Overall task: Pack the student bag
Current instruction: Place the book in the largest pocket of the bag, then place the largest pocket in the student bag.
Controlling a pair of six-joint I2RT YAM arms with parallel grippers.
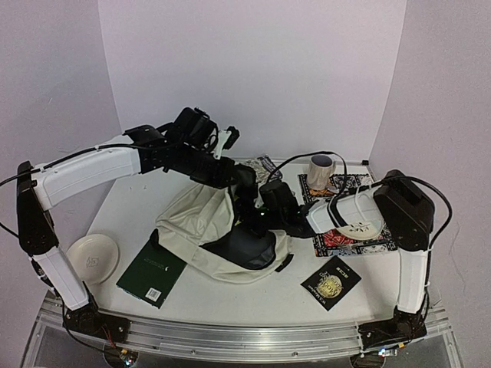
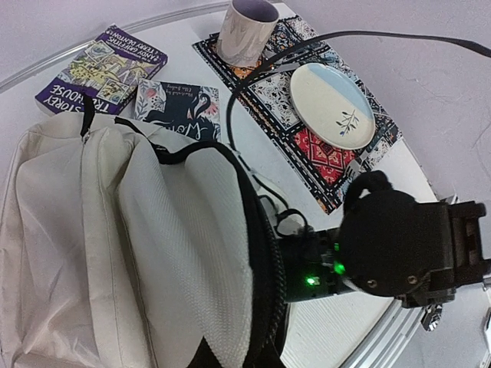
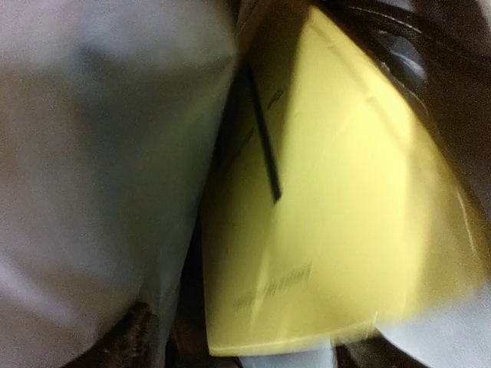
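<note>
Along the near edge of the table (image 1: 253,299) lie a dark green book (image 1: 152,270) with a white barcode label, a black book (image 1: 331,280) bearing a round gold emblem, and a glossy white dish (image 1: 92,257). Mid-table sits the student bag (image 1: 196,222), soft cream woven fabric with black piping. Its mouth is held up by the left gripper (image 1: 247,182), clenched on the rim. The right gripper (image 1: 261,222) is sunk inside beside a blurred yellow cover (image 3: 330,199); released or clenched, I cannot tell. Beyond, a purple paperback (image 2: 100,69) reads "STOREY TREEHOUSE", near a patterned mat (image 2: 314,149) carrying a cup (image 2: 245,31) and a plate (image 2: 331,106).
</note>
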